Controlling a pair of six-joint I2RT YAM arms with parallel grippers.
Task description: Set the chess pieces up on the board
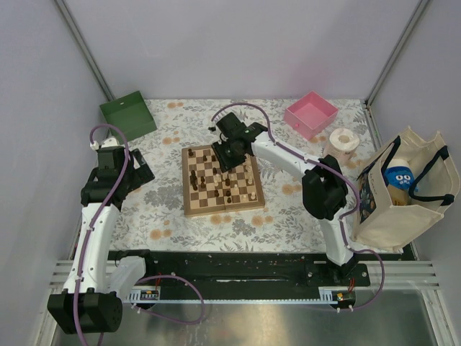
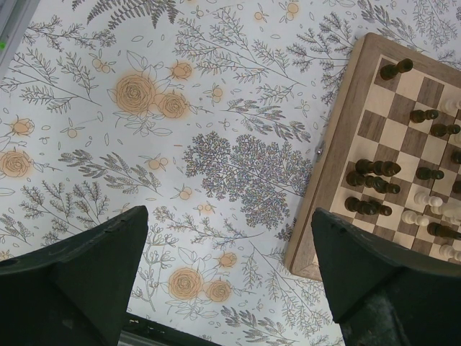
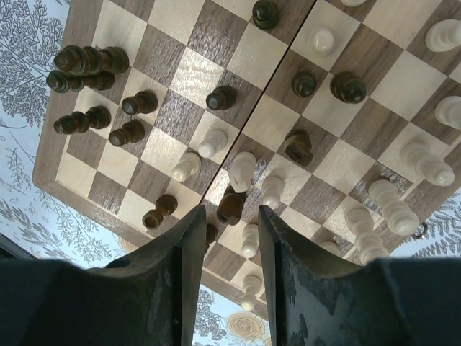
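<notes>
Floral tablecloth point(image 2: 216, 158) fills the left side. The left gripper point(image 2: 229, 216) hangs above it with its fingers spread wide and nothing between them. It sits well off to the left of the board point(image 1: 188, 205), probably so that it does not crowd the work.

The board lies in the middle of the table, and the chess pieces point(image 3: 94, 61) stand scattered over it. Dark ones cluster along one edge, pale ones lean toward the other, and several are mixed in the centre, so the ranks are far from ordered.

Over those central squares the right gripper point(image 3: 232, 211) points down, its fingers narrowly apart, a gap that suits one small piece. A dark piece point(image 3: 230, 205) and a pale piece point(image 3: 250, 239) show in that gap, neither visibly clamped. It is likely lining up on one of them.
</notes>
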